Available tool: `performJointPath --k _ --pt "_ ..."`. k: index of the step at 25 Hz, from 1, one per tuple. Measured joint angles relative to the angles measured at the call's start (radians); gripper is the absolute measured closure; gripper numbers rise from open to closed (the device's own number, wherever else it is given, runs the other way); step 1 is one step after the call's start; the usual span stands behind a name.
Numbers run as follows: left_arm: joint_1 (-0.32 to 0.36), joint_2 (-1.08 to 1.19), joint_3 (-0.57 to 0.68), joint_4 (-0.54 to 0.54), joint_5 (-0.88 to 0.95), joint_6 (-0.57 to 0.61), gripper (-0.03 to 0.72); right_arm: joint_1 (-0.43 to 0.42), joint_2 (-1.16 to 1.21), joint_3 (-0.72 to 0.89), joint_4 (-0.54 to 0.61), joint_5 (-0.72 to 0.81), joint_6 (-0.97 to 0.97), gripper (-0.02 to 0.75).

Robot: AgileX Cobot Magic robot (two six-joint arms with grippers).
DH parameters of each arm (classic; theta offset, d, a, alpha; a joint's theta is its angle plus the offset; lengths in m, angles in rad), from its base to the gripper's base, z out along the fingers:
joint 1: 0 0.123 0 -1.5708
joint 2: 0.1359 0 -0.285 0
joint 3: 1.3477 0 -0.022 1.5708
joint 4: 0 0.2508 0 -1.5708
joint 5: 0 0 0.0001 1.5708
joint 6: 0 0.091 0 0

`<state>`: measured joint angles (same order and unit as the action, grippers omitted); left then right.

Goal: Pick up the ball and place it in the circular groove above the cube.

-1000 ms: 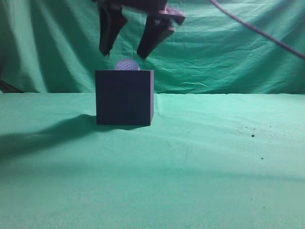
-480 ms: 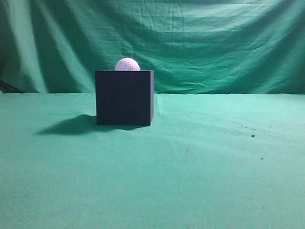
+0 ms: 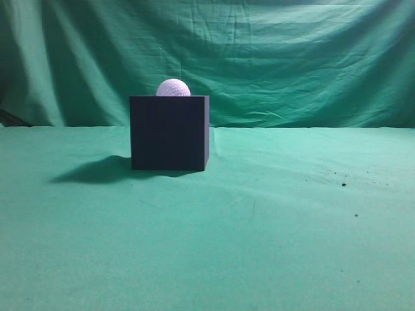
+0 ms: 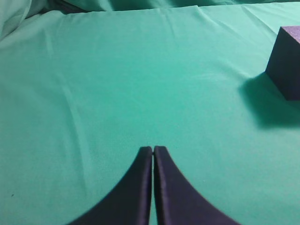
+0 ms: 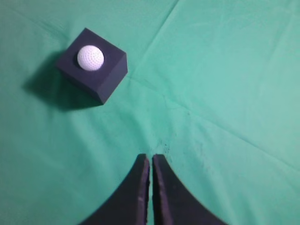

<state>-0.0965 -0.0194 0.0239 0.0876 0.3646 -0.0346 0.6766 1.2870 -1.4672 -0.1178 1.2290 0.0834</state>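
The ball (image 3: 173,87) sits on top of the cube (image 3: 169,133), which stands on the green cloth (image 3: 259,227). My left gripper (image 4: 153,149) has its jaws pressed together, empty. My right gripper (image 5: 151,157) is likewise closed on nothing, well apart from the cube.

- Left pincer (image 4: 153,150) at bottom centre of the frame, dark, its two curved fingers (image 4: 136,187) pressed together tip to tip, only a hairline seam between them.
- Hangs over bare green cloth of the desk (image 4: 117,84), gripping nothing.
- Cube (image 4: 287,63) at the right edge of the frame, upper half, cut off by the border; dark side face and a sliver of purplish top visible.
- Dark shadow on the cloth below and left of the cube.
- Soft creases across the cloth; folded backdrop along the top edge.
- Pincer well apart from the cube.
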Motion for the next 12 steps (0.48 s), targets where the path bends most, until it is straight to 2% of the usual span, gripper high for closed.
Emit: performJointPath --k 5,12 --pt "0.000 0.000 0.000 0.000 0.000 0.000 0.688 0.000 -0.206 0.269 -0.001 -0.112 0.030 0.738" --pt "0.000 0.000 0.000 0.000 0.000 0.000 0.688 0.000 -0.489 0.604 0.058 -0.305 0.075 0.738"
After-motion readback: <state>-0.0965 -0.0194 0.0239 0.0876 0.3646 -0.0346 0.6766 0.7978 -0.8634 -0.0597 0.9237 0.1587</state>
